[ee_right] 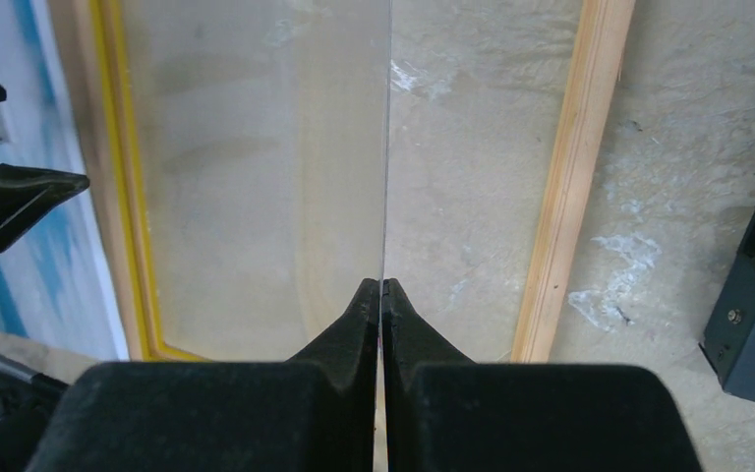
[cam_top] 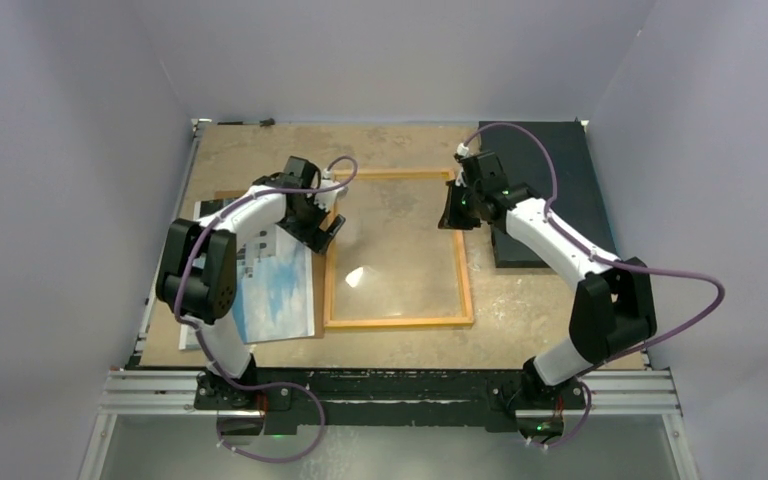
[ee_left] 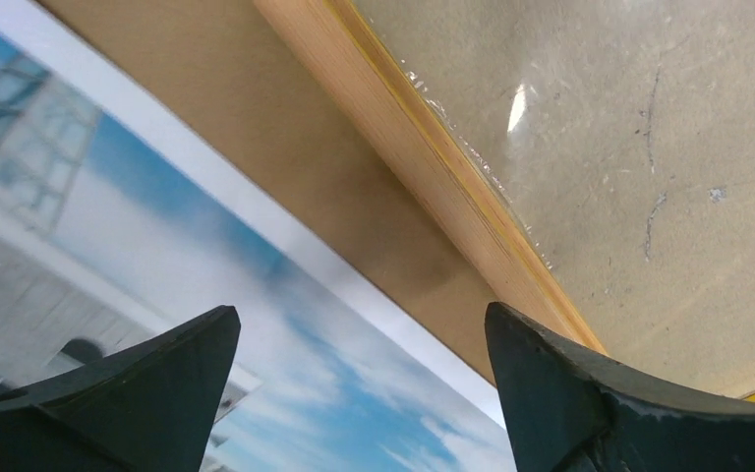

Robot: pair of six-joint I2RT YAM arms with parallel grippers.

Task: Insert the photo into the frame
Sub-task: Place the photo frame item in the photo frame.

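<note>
Pinches the clear pane's (cam_top: 400,260) edge in the clenched right gripper (ee_right: 381,290), likely to hold it clear of the frame (cam_top: 398,322) for loading, and hovers the left gripper (ee_left: 359,315), spread wide and empty, over the photo (cam_top: 280,285) lying face up on the backing board (ee_left: 285,147) just beside the frame.

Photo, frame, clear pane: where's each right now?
photo (cam_top: 285,288): top view, blue sky area.
frame (cam_top: 400,323): top view, near wooden rail.
clear pane (ee_right: 256,177): right wrist view, face left of pinched edge.
</note>
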